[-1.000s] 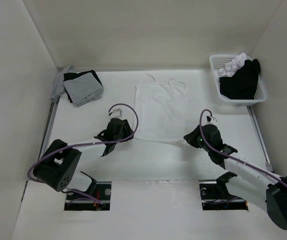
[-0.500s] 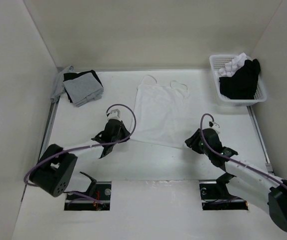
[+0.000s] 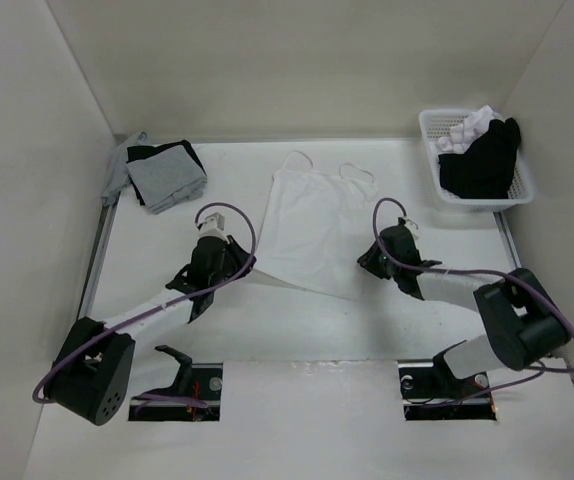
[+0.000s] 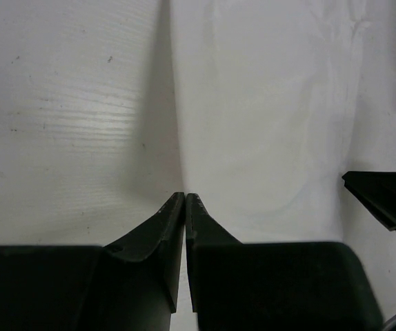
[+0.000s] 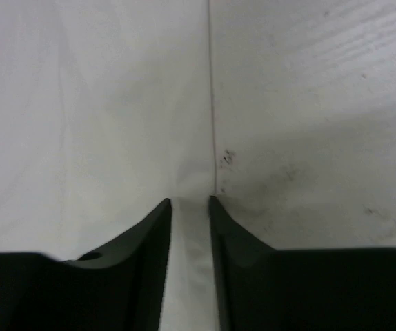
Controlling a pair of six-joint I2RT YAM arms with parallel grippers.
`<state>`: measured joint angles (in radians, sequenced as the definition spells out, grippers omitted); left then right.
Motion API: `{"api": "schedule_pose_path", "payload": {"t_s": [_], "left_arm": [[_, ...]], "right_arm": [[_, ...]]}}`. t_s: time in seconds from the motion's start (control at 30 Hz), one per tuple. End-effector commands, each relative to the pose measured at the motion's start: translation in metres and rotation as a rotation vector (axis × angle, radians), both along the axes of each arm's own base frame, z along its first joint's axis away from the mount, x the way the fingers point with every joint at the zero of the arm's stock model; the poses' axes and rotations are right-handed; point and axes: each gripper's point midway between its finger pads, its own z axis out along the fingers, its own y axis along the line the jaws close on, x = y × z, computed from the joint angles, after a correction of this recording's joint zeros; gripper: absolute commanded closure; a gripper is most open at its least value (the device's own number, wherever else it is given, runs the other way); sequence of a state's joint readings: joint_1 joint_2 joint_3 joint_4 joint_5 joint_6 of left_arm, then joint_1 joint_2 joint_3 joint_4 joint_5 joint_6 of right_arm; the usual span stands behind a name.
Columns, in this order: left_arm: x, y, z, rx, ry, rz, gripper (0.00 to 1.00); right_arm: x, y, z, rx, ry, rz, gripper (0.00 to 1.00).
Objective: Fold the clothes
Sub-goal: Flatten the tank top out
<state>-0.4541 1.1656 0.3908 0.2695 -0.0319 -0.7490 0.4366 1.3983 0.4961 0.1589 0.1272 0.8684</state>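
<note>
tabletop (image 3: 297,322) holds one white garment (image 3: 312,220), one basket (image 3: 429,140), one grey-black pile (image 3: 167,178). left gripper (image 4: 185,196) pinches the garment's left edge; right gripper (image 5: 190,201), released, straddles the right edge.

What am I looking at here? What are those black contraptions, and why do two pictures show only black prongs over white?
These are two robot arms fixed to a white table, set up to fold clothes. The large picture comes from a camera overhead: the left arm reaches in from the bottom left, the right arm from the bottom right. The other two pictures come from a small camera on each wrist, so the black prongs are that arm's own fingers.

Between the arms a thin white garment lies spread out. The left gripper is shut, apparently pinching the garment's left edge. The right gripper is open, straddling its right edge. Far left sits a pile of grey and black clothes. Far right, a white basket holds more clothes.
</note>
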Motion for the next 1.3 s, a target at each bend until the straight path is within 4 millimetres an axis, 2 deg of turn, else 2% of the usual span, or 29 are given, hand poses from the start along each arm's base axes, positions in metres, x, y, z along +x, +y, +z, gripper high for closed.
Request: {"api": "schedule_pose_path", "payload": {"t_s": [0.0, 0.1, 0.2, 0.33, 0.43, 0.53, 0.63, 0.73, 0.93, 1.0, 1.1, 1.2, 1.27], "left_arm": [[0.0, -0.002, 0.009, -0.052, -0.022, -0.009, 0.96], [0.004, -0.002, 0.022, -0.082, -0.045, -0.006, 0.96], [0.002, 0.004, 0.044, -0.117, -0.09, 0.009, 0.97], [-0.01, 0.018, 0.066, -0.138, -0.132, 0.04, 0.97], [-0.023, 0.028, 0.071, -0.144, -0.14, 0.056, 0.97], [-0.029, 0.038, 0.066, -0.135, -0.141, 0.087, 0.97], [-0.024, 0.044, 0.051, -0.123, -0.098, 0.109, 0.97], [-0.019, 0.041, 0.045, -0.131, -0.082, 0.1, 0.97], [-0.013, 0.046, 0.027, -0.119, -0.045, 0.122, 0.97], [-0.015, 0.048, 0.02, -0.116, -0.028, 0.125, 0.97], [-0.019, 0.054, 0.01, -0.109, -0.01, 0.143, 0.96], [-0.022, 0.059, 0.0, -0.104, 0.007, 0.158, 0.96], [-0.024, 0.061, -0.003, -0.109, 0.01, 0.161, 0.96]], "right_arm": [[0.037, 0.017, 0.018, 0.055, -0.083, 0.001, 0.72], [0.054, 0.017, 0.027, 0.059, -0.13, -0.027, 0.94], [0.051, 0.016, 0.057, 0.069, -0.2, -0.015, 0.99], [0.005, 0.02, 0.07, 0.044, -0.166, 0.068, 0.99], [-0.031, 0.019, 0.077, 0.056, -0.158, 0.112, 0.99], [-0.043, 0.01, 0.08, 0.068, -0.17, 0.103, 0.97], [-0.022, -0.004, 0.074, 0.036, -0.152, 0.076, 0.97], [0.0, 0.004, 0.066, 0.032, -0.135, 0.095, 0.97], [0.052, 0.022, 0.035, -0.004, -0.074, 0.118, 0.97], [0.063, 0.026, 0.037, -0.006, -0.094, 0.113, 0.92], [0.062, 0.022, 0.049, -0.002, -0.138, 0.093, 0.71], [0.037, 0.014, 0.054, -0.011, -0.161, 0.079, 0.59], [0.01, 0.01, 0.047, 0.001, -0.153, 0.073, 0.57]]}}
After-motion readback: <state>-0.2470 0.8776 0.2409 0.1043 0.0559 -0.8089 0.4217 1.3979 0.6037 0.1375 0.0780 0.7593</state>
